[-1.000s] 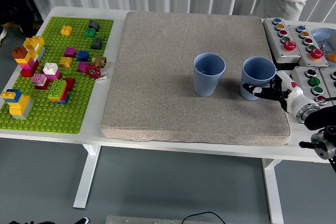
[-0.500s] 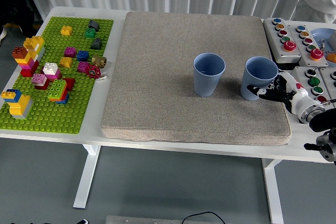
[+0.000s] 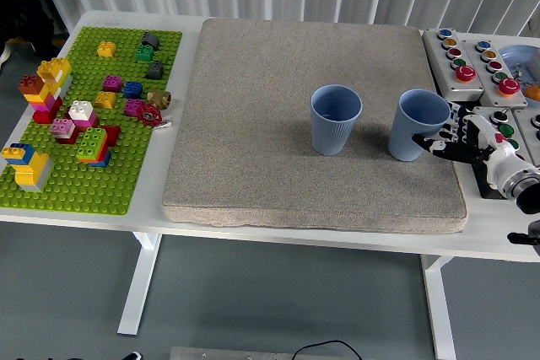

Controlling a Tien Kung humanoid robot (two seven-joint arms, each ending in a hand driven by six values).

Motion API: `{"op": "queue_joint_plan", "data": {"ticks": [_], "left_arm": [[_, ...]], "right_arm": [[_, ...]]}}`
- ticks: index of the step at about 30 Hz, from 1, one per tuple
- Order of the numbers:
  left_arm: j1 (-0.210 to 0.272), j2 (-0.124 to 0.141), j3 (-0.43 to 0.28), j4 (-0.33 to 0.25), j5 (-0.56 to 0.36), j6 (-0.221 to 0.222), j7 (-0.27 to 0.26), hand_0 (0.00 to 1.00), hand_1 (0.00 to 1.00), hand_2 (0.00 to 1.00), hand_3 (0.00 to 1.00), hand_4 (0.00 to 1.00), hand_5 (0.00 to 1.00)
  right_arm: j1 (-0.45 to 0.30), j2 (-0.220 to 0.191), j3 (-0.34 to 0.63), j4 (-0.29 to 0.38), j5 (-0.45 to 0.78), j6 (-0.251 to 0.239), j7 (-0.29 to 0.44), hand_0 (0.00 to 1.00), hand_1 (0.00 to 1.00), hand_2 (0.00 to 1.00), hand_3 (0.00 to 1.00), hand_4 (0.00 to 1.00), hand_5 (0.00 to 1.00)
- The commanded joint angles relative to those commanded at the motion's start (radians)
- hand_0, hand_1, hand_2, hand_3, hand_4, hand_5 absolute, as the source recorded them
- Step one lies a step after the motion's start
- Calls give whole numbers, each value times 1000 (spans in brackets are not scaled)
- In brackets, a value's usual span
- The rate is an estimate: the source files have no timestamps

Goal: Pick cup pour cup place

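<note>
Two ribbed blue cups stand upright on the grey mat point(image 3: 253, 124). One cup point(image 3: 336, 120) is at mid-right and the other cup point(image 3: 413, 128) is near the mat's right edge, about a hand's width away. My right hand point(image 3: 454, 134) comes in from the right edge and sits just right of the second cup. Its fingers point(image 3: 469, 128) are spread, with the fingertips at or barely off the cup's side, and it holds nothing. What is inside the cups cannot be made out. My left arm does not show.
A green baseplate point(image 3: 126, 179) with several stacked toy bricks covers the table's left side. Grey boxes with coloured buttons point(image 3: 462, 61) line the right side behind my hand. A pale bowl point(image 3: 527, 58) sits at the far right edge.
My right hand has let go of the right cup and drawn back to the right, its fingers opening. The cup shifted slightly right. The person at the top right has left the view.
</note>
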Motion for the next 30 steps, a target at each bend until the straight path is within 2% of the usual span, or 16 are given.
{"op": "queue_joint_plan", "data": {"ticks": [9,21,30], "left_arm": [[-2,1,4,1,-5,0,-2,800,854,864,790,502,998],[-2,2,6,1,-7,0,-1,800,853,864,789,502,998],[5,4,4,-1,-5,-1,3,801,852,864,789,502,998]], "right_arm": [[-44,-51,15,60,-3,16,-5,957,930,998,956,862,424],[-81,-74,55,84,-12,25,-10,957,930,998,954,861,425],[-44,-95,84,72,2,24,-9,958,925,998,953,859,427]]}}
